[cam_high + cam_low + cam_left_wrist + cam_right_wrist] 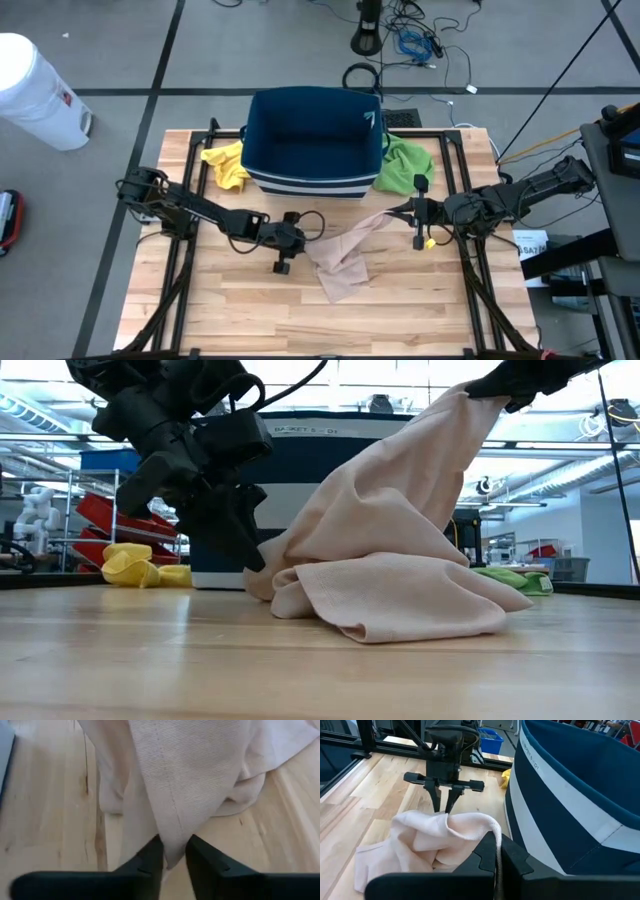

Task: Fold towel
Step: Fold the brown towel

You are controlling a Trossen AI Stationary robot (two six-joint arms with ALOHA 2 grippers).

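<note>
Wooden table, blue basket behind, right tool pinching and left tool closing on beige towel edges

The right pincer pinches an edge of the beige towel, which lies bunched on the wooden table. Beyond, the left pincer is closing on the towel's far side. A navy basket stands close beside.

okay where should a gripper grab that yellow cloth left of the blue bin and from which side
Judging by its pose, take the crumpled yellow cloth by its raised top folds, coming straight down from above. It lies bunched on the wooden table, pressed against the dark blue fabric bin, so that side is blocked and no flat edge shows.
</note>
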